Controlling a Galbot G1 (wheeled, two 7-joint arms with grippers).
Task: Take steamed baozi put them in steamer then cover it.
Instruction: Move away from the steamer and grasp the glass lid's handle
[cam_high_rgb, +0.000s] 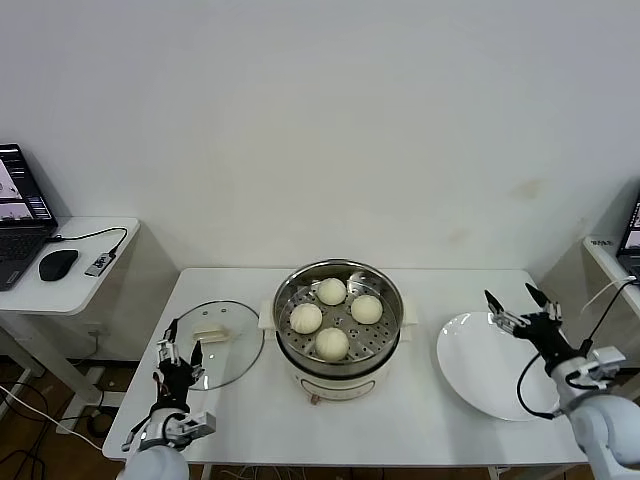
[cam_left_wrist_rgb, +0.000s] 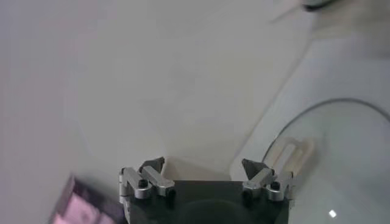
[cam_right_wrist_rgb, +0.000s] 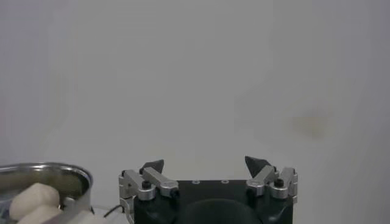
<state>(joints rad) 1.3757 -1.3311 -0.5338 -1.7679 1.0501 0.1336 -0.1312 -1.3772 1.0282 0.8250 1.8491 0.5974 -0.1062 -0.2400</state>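
Several steamed baozi (cam_high_rgb: 332, 291) lie on the perforated tray inside the steel steamer (cam_high_rgb: 338, 361) at the table's middle; a few of them (cam_right_wrist_rgb: 33, 199) show in the right wrist view inside the steamer rim (cam_right_wrist_rgb: 46, 167). The glass cover (cam_high_rgb: 240, 355) with its cream handle (cam_high_rgb: 209, 333) lies flat on the table left of the steamer; its handle (cam_left_wrist_rgb: 291, 155) appears in the left wrist view. My left gripper (cam_high_rgb: 181, 347) hangs open at the cover's near-left edge, holding nothing. My right gripper (cam_high_rgb: 520, 304) is open and empty above the white plate's far edge.
A flat white plate (cam_high_rgb: 475, 375) sits right of the steamer. A side desk at the left carries a laptop (cam_high_rgb: 20, 215) and a mouse (cam_high_rgb: 57, 264). Another desk edge (cam_high_rgb: 608, 262) stands at the far right. A wall rises behind the table.
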